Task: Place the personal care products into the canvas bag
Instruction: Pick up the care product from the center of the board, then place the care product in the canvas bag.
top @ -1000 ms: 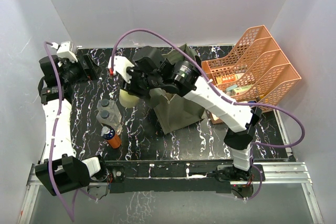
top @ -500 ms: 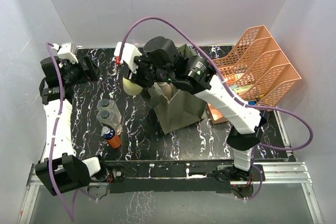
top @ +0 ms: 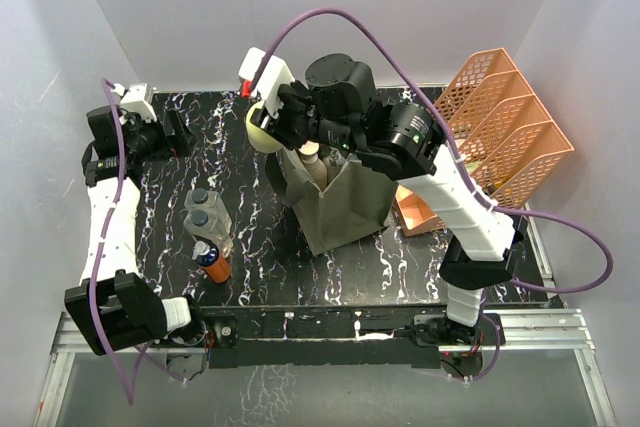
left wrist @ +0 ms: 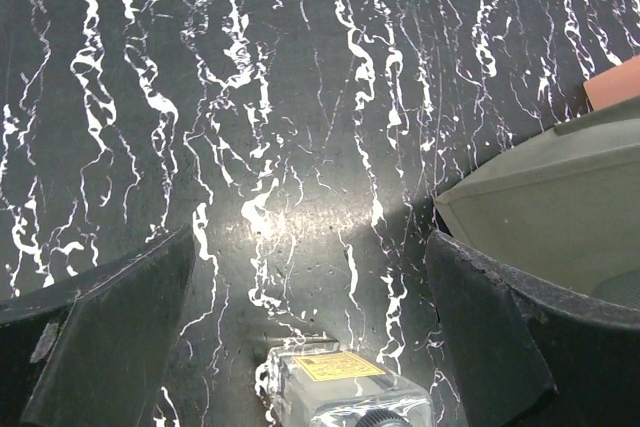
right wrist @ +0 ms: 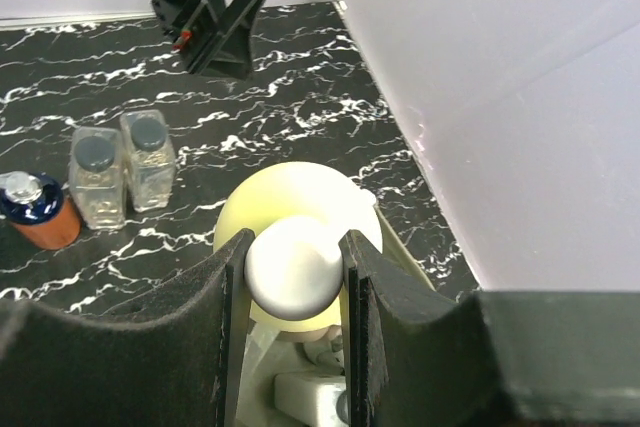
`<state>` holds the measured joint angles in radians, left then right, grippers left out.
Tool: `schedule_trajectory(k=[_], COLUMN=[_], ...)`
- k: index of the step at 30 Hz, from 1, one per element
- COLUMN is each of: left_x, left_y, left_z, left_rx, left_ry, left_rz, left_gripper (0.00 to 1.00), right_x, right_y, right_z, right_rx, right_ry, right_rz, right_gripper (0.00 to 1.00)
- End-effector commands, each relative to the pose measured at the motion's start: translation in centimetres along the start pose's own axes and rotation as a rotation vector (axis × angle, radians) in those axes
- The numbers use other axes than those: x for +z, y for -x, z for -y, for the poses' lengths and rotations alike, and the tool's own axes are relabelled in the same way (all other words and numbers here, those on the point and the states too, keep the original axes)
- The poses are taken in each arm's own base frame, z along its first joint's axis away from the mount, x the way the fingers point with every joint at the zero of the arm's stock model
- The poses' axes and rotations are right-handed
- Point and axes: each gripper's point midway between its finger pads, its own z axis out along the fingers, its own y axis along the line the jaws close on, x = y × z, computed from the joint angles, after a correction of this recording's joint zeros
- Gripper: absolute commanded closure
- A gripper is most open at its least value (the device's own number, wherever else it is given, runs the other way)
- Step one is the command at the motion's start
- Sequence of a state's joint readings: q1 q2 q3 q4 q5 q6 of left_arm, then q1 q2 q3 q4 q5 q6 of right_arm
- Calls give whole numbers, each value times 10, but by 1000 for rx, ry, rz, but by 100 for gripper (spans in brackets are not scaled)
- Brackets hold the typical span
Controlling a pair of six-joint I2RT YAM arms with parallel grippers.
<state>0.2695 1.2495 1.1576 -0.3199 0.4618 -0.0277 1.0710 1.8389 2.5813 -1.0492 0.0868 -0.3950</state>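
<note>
The right gripper (right wrist: 293, 247) nips the pale yellow bottle (right wrist: 290, 192) by its cap, seemingly light, slippery plastic; the left gripper (left wrist: 308, 242) gapes empty.

The table (top: 270, 277) is black, veined with white like marble. The bag (top: 350, 212) is olive green; inside it shows something tan, possibly a bottle, though the view there is cramped. The yellow bottle (right wrist: 300, 207) is pale yellow with a white cap (right wrist: 293, 265). Two clear bottles (right wrist: 98, 187) have dark grey caps; one carries a yellow label (left wrist: 328, 367). The orange bottle (right wrist: 40, 219) has a dark blue top with a white tip. The tray (top: 500, 132) is orange lattice. The arms (top: 455, 202) are white with black joints, trailing purple cables (top: 325, 11).
</note>
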Motion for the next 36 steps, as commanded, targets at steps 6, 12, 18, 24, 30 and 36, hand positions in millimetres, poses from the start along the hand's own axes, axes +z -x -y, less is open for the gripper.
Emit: schedule_trajectory(k=[6,12,18,24,30,36], left_x=[-6,-6,-27,-57,-70,-81], left_y=[18,32,54,65,37,-7], left_z=[50,87,153,216,253,280], left_rx=[124,244,381,523,686,797], left_ry=[-194,-275,-534,-784,-938,-1081], left_rz=[35,46,96,99,33,-73], left_gripper=[3,3,3,3,3,3], right_x=[-102,-102,-91,-91,-86,-86], right_y=[77,34,-3,-22,-50,-72], right_z=[114,138,128,127,123,123], right_rx=[24,44,74,126,203,275], right_ry=[-426,-440,-406,-356,-260,-191], right_rz=[296,206,131,123,104,99], right_gripper=[92,92,92,92,92,92])
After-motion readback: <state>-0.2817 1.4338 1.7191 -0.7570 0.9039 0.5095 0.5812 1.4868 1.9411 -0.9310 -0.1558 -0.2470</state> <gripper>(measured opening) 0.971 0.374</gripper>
